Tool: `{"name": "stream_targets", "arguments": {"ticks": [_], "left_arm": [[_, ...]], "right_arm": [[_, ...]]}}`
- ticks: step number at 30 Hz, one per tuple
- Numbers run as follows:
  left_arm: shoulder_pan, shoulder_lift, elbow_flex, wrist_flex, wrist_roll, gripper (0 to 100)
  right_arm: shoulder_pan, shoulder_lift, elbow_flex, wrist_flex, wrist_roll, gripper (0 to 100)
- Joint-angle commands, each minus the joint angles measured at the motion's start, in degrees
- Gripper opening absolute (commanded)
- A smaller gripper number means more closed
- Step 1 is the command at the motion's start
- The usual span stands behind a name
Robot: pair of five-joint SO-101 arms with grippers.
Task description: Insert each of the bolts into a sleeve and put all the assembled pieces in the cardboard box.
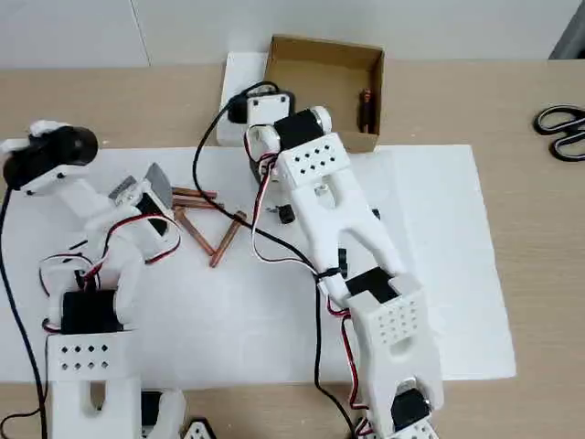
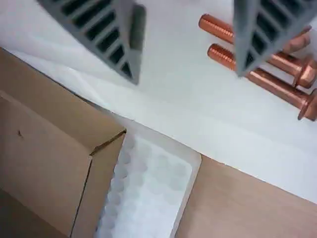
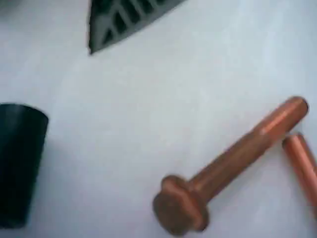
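Note:
Four copper bolts (image 1: 195, 196) (image 1: 192, 230) (image 1: 228, 239) lie on the white sheet left of centre. My left gripper (image 1: 144, 187) hovers just left of them, open and holding nothing; in its wrist view the gripper (image 2: 185, 39) stands beside three bolts (image 2: 257, 79), with the cardboard box (image 2: 44, 148) beyond. The box (image 1: 324, 55) stands at the table's back and holds one assembled piece (image 1: 366, 110). My right gripper (image 3: 49, 25) is open low over the sheet, near a black sleeve (image 3: 20, 163) and a bolt (image 3: 228, 163). The sleeve (image 1: 285, 215) lies beside the right arm.
Scissors (image 1: 562, 131) lie at the far right of the table. White foam (image 1: 239, 78) sits against the box's left side. The white sheet (image 1: 457, 274) covers the table's middle. The right arm (image 1: 329, 192) stretches diagonally across it, trailing cables.

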Motion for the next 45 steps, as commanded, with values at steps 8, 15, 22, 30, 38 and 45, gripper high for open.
{"name": "stream_targets", "arguments": {"ticks": [8,15,22,30,38,45], "left_arm": [[0.1,-1.1,-0.2,0.2,-0.4,12],[0.3,-0.9,-0.2,0.1,-0.3,12],[0.4,-1.0,-0.2,0.2,-0.3,12],[0.4,-0.8,-0.2,0.2,-0.4,12],[0.4,-0.7,-0.2,0.1,-0.4,12],[0.4,-0.6,-0.1,0.1,-0.4,12]], "right_arm": [[0.0,5.1,-0.4,0.0,0.9,13.8],[-0.2,6.3,-0.6,-2.1,0.2,13.7],[0.9,6.4,-0.6,-5.0,0.3,13.9],[1.1,7.0,-0.6,-7.4,0.4,13.9],[1.0,9.9,-0.6,-8.6,0.4,13.9],[1.1,10.2,-0.6,-11.0,0.5,13.9]]}}
